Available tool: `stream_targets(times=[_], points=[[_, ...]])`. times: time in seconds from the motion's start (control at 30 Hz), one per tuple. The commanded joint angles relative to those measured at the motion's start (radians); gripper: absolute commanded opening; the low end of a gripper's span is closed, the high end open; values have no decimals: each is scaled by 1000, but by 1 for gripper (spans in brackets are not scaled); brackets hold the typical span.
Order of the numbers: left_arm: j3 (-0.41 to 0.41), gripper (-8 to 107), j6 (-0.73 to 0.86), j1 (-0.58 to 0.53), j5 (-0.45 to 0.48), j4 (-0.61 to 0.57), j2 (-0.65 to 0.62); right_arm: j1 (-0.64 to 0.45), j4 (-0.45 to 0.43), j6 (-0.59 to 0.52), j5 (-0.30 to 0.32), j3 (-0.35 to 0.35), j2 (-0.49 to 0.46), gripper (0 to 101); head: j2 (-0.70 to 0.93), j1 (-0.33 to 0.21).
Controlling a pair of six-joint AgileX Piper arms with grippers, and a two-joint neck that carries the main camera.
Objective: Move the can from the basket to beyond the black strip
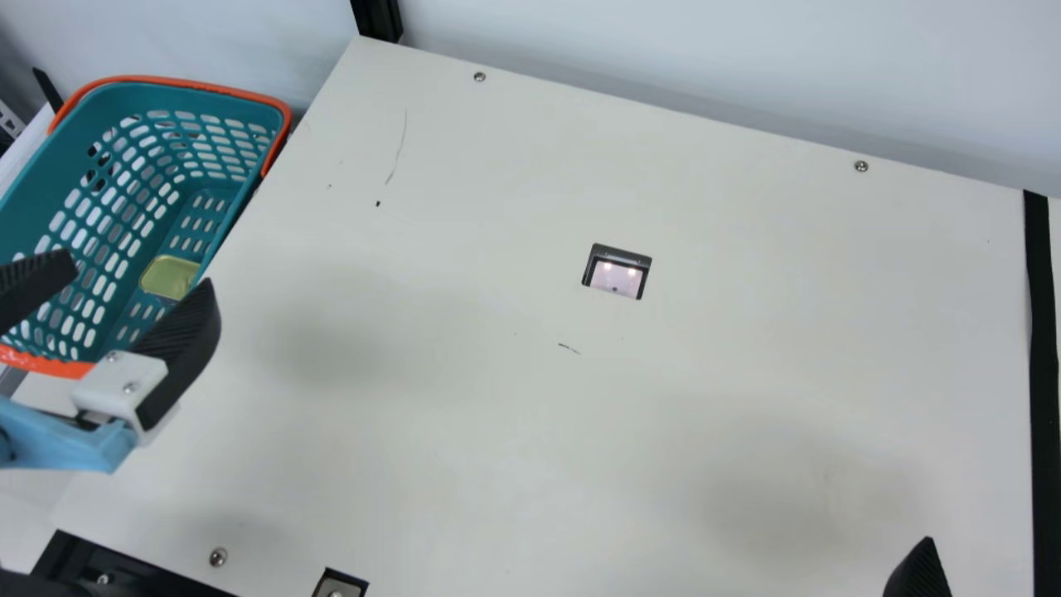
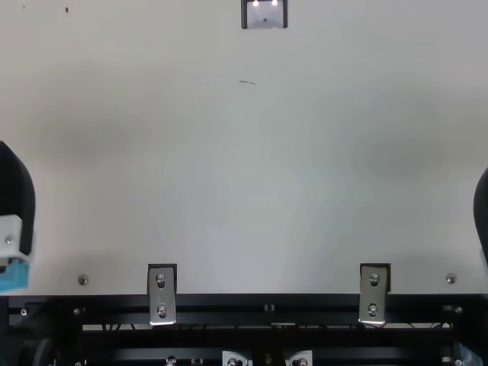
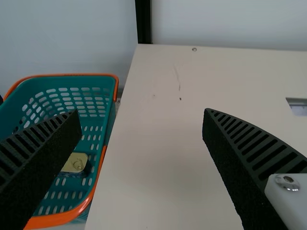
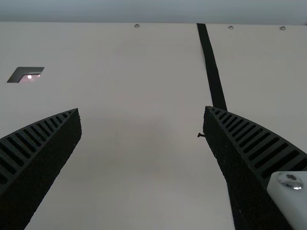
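Can [image 1: 168,277] in basket [image 1: 35,189], mid-left of main view — prob. stiff, slick, modest wt.; best gripped by opposite sides. L. gripper [image 3: 141,112], r. gripper [image 4: 142,110] — both wide, empty.

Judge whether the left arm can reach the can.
Probably yes: the left gripper is open and nothing covers the can, though the basket wall close beside it may crowd the grip.

The left end effector [image 1: 141,269] has black ribbed fingers [image 1: 186,332], a two-screw white block [image 1: 124,383] and blue mount [image 1: 70,439].
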Motion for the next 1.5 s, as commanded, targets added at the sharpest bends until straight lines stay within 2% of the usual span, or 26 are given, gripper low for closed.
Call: stream_targets(times=[0.0, 0.17, 0.33, 0.63, 0.83, 1.17, 1.47], points=[[-29, 90, -10, 18, -22, 1, 60, 0, 0, 0, 0, 0, 0, 101, 37, -32], [-129, 90, -36, 68, -60, 4, 199, 0, 0, 0, 0, 0, 0, 101, 37, -32], [-248, 90, -78, 116, -59, 30, 338, 0, 0, 0, 0, 0, 0, 101, 37, -32], [-455, 90, -252, 168, 35, 131, 574, 0, 0, 0, 0, 0, 0, 101, 37, -32], [-549, 90, -419, 181, 103, 228, 727, 0, 0, 0, 0, 0, 0, 101, 37, -32], [-606, 90, -672, 183, 148, 332, 955, 0, 0, 0, 0, 0, 0, 101, 37, -32], [-594, 90, -850, 231, 101, 359, 1140, 0, 0, 0, 0, 0, 0, 101, 37, -32]])
